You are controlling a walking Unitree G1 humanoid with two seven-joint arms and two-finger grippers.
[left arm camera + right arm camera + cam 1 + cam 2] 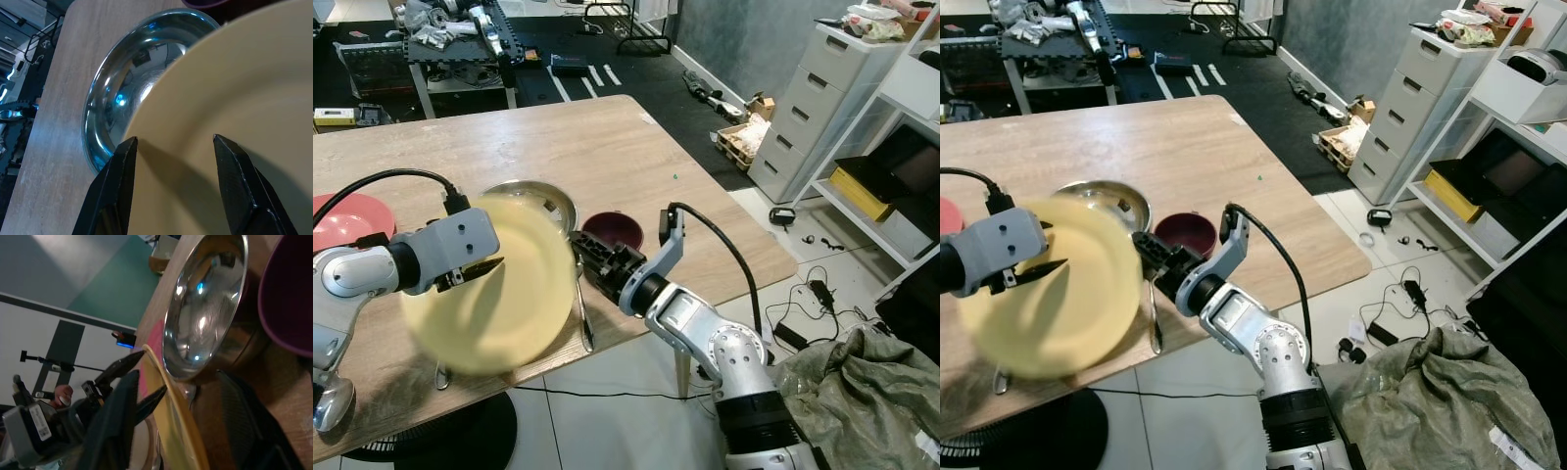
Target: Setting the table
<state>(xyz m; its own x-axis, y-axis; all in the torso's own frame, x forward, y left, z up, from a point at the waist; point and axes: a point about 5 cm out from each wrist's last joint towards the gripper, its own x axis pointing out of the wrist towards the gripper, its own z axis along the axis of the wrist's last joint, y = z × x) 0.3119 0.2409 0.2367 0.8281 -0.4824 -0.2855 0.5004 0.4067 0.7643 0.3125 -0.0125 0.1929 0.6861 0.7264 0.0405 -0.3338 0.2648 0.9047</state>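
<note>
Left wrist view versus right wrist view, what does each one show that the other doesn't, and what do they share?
Left wrist view alone: the left gripper's open fingers against the broad face of the yellow plate.

Right wrist view alone: a strip of pink plate, the left gripper seen from outside, and the yellow plate edge-on.

Both: the steel bowl, the maroon bowl, the yellow plate and the wooden table.

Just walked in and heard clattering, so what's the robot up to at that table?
The left gripper's open fingers are at the face of a yellow plate lifted and tilted over the wooden table, partly covering a steel bowl. The right gripper, open, reaches toward the plate's edge beside a maroon bowl.
</note>
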